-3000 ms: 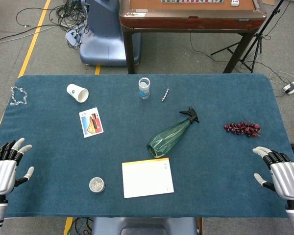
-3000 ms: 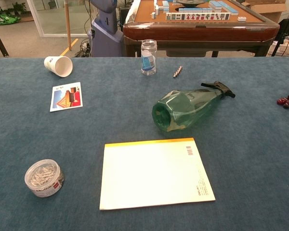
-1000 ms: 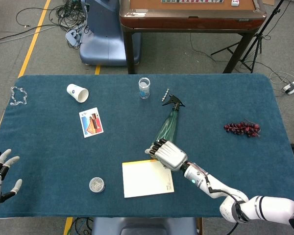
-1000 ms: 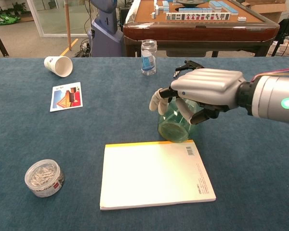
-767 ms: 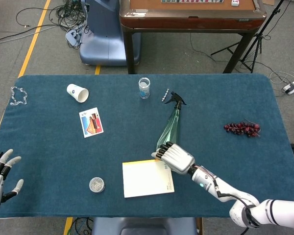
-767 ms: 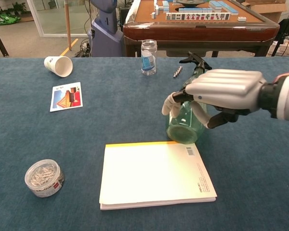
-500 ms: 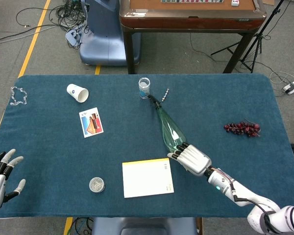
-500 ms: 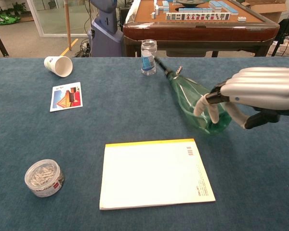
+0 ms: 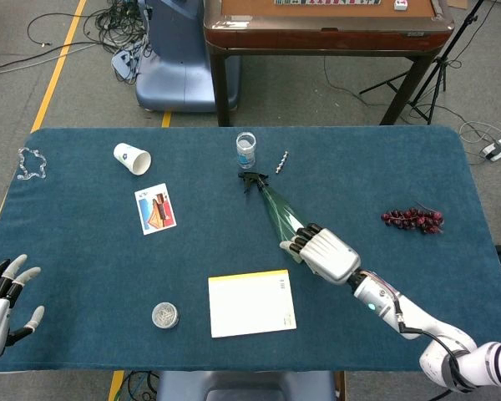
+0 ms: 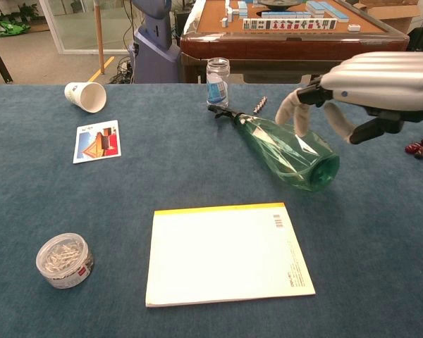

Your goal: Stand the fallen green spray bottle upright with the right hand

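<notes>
Bottle (image 9: 277,208) flat, nozzle toward jar (image 9: 245,149)

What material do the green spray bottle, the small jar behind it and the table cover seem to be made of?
Spray bottle: probably thin plastic, translucent green and glossy; the cloth shows through it, and it carries highlights. Its nozzle looks like matte black plastic.
Jar: clear glass or hard plastic, I cannot tell which; it is see-through, with a blue label.
Table cover: blue fabric, like felt; matte, without shine.

Glass jar (image 10: 218,84) beside bottle nozzle (image 10: 219,110)
</notes>
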### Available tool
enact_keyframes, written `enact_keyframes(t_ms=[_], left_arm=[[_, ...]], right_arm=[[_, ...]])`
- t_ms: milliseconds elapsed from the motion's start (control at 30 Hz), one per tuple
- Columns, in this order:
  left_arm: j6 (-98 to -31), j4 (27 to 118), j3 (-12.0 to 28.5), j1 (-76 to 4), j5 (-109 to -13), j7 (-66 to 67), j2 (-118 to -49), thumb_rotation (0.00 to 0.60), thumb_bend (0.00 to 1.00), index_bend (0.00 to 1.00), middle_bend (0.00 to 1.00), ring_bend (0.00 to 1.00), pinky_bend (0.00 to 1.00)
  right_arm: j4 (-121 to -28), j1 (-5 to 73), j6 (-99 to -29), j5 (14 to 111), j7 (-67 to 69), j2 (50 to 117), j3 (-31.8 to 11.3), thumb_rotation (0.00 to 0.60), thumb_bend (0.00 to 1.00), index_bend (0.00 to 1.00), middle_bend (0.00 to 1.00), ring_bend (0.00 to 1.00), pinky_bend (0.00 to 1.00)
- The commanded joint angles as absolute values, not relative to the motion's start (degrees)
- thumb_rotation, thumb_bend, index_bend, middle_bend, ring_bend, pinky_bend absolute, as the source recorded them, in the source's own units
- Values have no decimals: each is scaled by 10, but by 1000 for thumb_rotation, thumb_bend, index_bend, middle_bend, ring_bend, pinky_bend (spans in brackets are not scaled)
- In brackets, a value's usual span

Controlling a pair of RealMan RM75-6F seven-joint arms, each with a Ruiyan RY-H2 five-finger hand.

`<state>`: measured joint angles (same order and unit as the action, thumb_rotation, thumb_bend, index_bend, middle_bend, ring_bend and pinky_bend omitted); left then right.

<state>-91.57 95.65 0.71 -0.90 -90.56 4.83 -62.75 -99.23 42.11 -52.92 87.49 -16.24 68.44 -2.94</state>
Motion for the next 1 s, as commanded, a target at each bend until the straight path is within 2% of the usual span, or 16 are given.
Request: enact_keyframes(t_ms=[33,167,333,467,667,700,767,1000], left_arm=[[-917,955,7,-8,-905,47,-627,600,335,220,73,40,35],[-920,951,5,-3,-904,40,-626,600,334,221,73,40,35],[-920,945,3,0,-901,31,-625,600,334,229,72,38,35],[-919,941,2,0,-904,22,-625,600,335,231,72,35,35],[-915,937,2,-3,-907,18,-626,600,335,231,73,33,35],[-914,936,2,-3,-908,18,-627,600,335,231,73,33,35],[-914,937,2,-4,-910,19,-627,600,335,231,73,33,35],[-916,939,2,-4,-914,20,-627,600,335,231,73,33,33]], right_arm=[[-975,450,-490,853,-186,722,-48,600,985,242,326,214,262],[-962,468,-459,823,-233,754,-48,600,999,242,319,212,241],[-970,463,-451,800,-285,756,-27,600,1000,242,319,205,216],[-987,443,-467,785,-324,736,-5,600,1000,242,319,205,165],[-996,415,-493,770,-344,687,18,600,1000,243,319,204,161],[-991,413,-496,762,-343,680,15,600,1000,242,319,204,161],[-954,441,-465,719,-339,691,-17,600,1000,242,319,204,161],[-908,447,-467,664,-345,688,-33,600,998,243,319,204,161]])
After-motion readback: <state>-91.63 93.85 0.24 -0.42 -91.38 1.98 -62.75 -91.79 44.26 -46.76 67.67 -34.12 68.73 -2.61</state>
